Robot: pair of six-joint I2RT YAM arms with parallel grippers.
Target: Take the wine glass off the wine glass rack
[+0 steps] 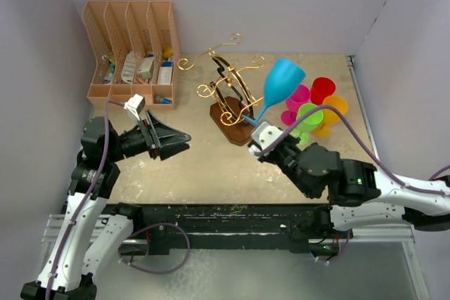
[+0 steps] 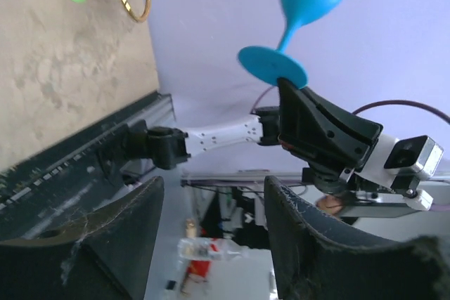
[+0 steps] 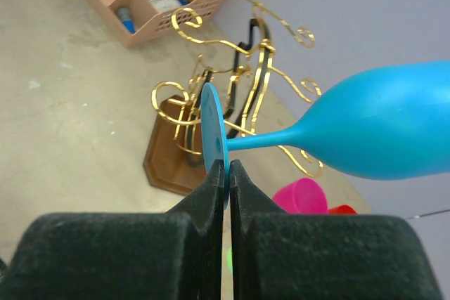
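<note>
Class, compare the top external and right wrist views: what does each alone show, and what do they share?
Only the top external shows the left gripper, open. Only the right wrist shows the right gripper closed on the rim of the foot. Both show the blue wine glass, the gold rack and the tan organiser.

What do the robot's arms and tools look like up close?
The left arm and right arm have white shells with chunky black joints; a greyish-purple cable loops along each. The left tool and right tool carry black wedge-shaped fingers and a small white camera block. A green light glows on the right arm.
</note>
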